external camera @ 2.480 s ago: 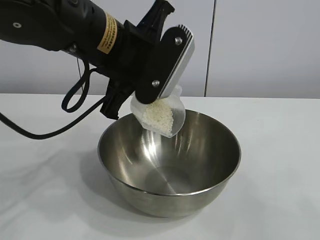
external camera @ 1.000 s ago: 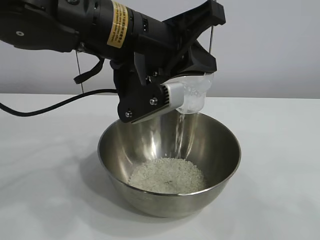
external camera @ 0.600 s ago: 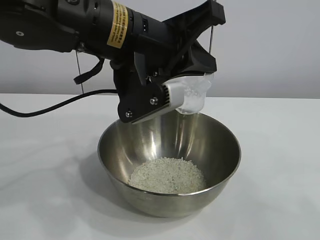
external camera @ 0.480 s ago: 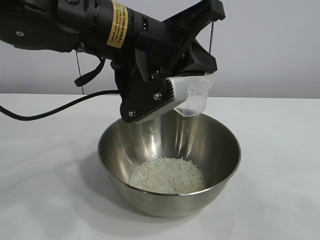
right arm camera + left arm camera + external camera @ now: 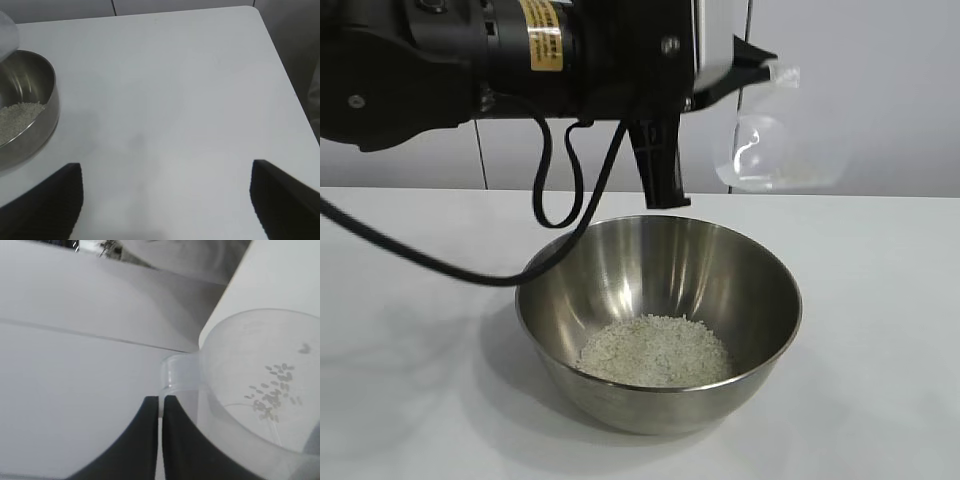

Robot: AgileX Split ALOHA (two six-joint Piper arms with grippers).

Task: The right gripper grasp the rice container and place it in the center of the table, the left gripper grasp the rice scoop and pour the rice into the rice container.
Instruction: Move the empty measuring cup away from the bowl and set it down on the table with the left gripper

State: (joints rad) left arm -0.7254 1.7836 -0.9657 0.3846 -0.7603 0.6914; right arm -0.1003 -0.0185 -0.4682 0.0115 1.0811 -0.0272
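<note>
The left gripper (image 5: 161, 412) is clamped tight on the handle of the rice scoop (image 5: 772, 150), holding it tipped on its side above the far right rim of the rice container (image 5: 658, 322); a few grains cling inside; the rice (image 5: 655, 350) lies heaped in the container mid-table (image 5: 880, 330); the right gripper (image 5: 165, 197) hovers wide apart and empty, off to its right.

Right gripper (image 5: 166, 200) spread wide above table (image 5: 175, 100); rice container (image 5: 30, 120) holding rice (image 5: 17, 117).
</note>
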